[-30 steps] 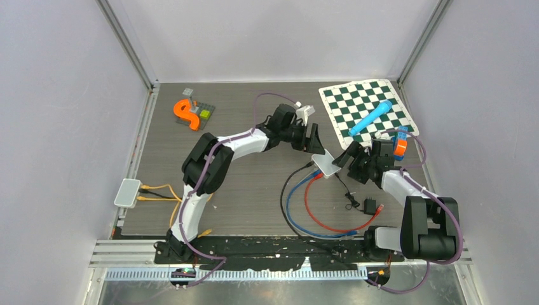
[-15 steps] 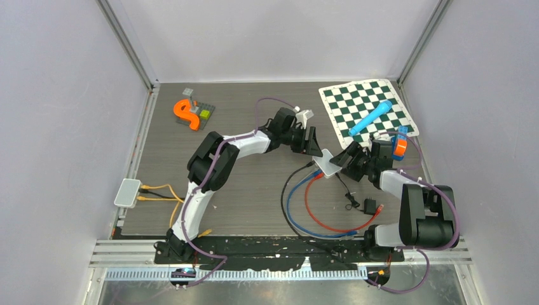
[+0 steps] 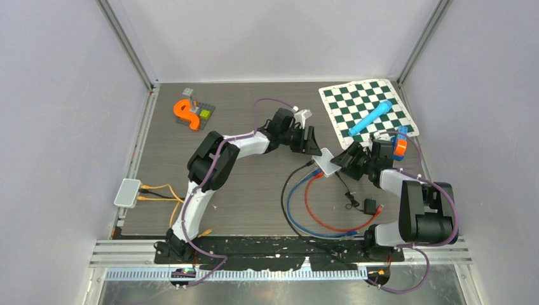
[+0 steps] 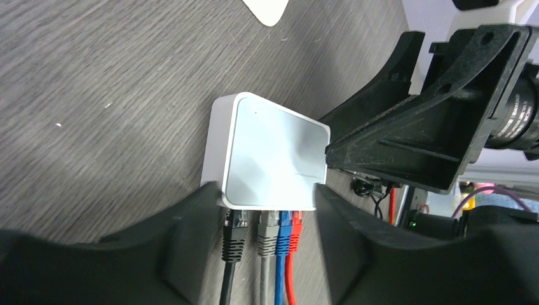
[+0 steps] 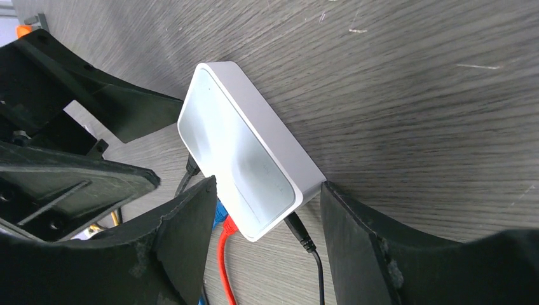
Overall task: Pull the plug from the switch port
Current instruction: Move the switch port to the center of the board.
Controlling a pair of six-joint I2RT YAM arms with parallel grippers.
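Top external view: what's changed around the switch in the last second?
The right gripper has partly closed around the switch, which stayed in place; both now straddle it, grip unclear. No plug pulled: the cables stay plugged in. Chessboard, blue tube and orange piece unmoved.

Top view high, looking down; both wrist views close, opposite sides, sharing switch [image 4: 273, 155].
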